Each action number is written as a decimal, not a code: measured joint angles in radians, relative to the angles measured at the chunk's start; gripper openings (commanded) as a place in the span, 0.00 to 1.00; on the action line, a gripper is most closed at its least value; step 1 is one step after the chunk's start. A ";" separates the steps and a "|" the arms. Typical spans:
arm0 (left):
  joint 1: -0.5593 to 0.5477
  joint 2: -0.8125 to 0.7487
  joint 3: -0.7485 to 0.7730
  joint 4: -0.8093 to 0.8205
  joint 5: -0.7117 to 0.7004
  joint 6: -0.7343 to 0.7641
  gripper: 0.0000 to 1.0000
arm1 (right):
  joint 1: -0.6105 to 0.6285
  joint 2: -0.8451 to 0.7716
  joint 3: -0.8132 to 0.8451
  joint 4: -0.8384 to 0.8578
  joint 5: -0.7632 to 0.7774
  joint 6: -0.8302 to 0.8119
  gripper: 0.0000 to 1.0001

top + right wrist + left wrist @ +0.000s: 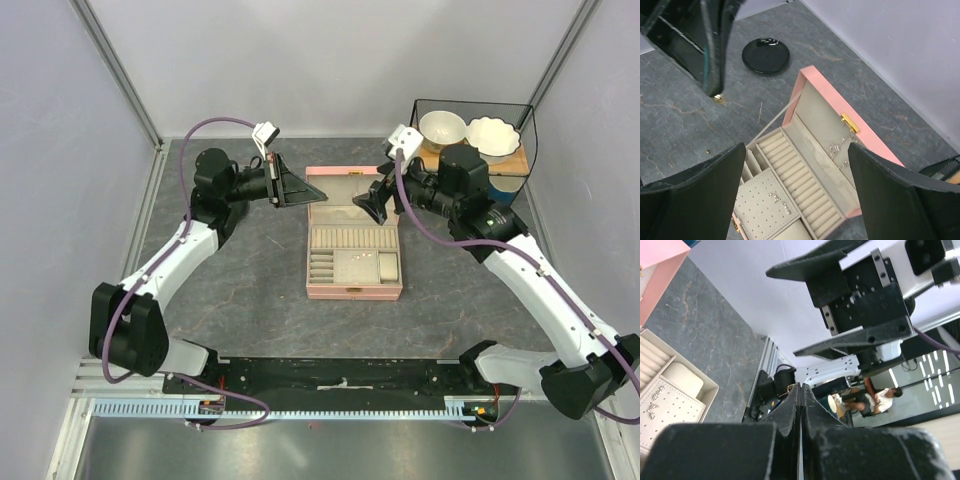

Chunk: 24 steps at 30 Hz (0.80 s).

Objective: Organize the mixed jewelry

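Only the right wrist view shows the whole black dish [766,55] on the counter [670,125]; the overhead view shows part of it. The left gripper [715,92] has its jaws clenched on a gold piece of the mixed jewelry [717,98]. Another speck lies loose on the counter. More sit on the dotted pad [765,205] and lid [822,107] of the open pink box [355,290]. All are too small to tell their long axis. The right gripper [368,207] hovers over the box's back, jaws spread wide and holding nothing.
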State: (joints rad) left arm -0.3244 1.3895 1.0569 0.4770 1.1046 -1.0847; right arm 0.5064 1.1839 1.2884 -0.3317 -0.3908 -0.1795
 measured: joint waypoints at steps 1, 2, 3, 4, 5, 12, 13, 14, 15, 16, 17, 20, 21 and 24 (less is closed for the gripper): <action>0.001 0.009 -0.006 0.033 -0.005 -0.036 0.01 | 0.009 0.008 0.010 0.002 0.001 0.000 0.90; 0.004 0.022 -0.013 0.068 -0.010 -0.076 0.02 | 0.023 0.018 0.019 0.004 0.008 0.000 0.89; 0.005 0.035 -0.017 0.097 -0.016 -0.110 0.02 | 0.035 0.029 0.026 0.005 0.014 0.000 0.88; 0.009 0.047 -0.018 0.119 -0.026 -0.138 0.02 | 0.048 0.040 0.031 0.006 0.021 0.000 0.88; 0.011 0.057 -0.018 0.137 -0.034 -0.163 0.01 | 0.059 0.051 0.035 0.006 0.027 0.000 0.87; 0.021 0.079 -0.029 0.226 -0.061 -0.264 0.01 | 0.113 0.112 0.054 -0.001 0.035 -0.002 0.82; 0.021 0.080 -0.030 0.238 -0.062 -0.273 0.02 | 0.117 0.118 0.060 -0.001 0.035 -0.002 0.81; 0.022 0.082 -0.030 0.245 -0.063 -0.280 0.01 | 0.120 0.121 0.063 -0.001 0.036 -0.002 0.80; 0.022 0.084 -0.030 0.255 -0.064 -0.288 0.02 | 0.122 0.125 0.069 -0.003 0.037 -0.002 0.79; 0.021 0.085 -0.030 0.262 -0.066 -0.295 0.02 | 0.126 0.128 0.075 -0.002 0.037 -0.002 0.79; 0.022 0.088 -0.031 0.268 -0.067 -0.301 0.02 | 0.129 0.131 0.080 -0.003 0.038 -0.002 0.78; 0.021 0.090 -0.038 0.282 -0.073 -0.313 0.02 | 0.136 0.142 0.099 -0.003 0.040 -0.002 0.77; 0.021 0.090 -0.042 0.285 -0.075 -0.315 0.02 | 0.138 0.146 0.105 -0.003 0.040 -0.002 0.76; 0.022 0.090 -0.054 0.289 -0.079 -0.317 0.02 | 0.145 0.160 0.125 -0.006 0.040 0.000 0.75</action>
State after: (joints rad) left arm -0.3027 1.4796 1.0027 0.7658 1.0256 -1.4021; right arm 0.6514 1.3437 1.4132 -0.3378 -0.3504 -0.1799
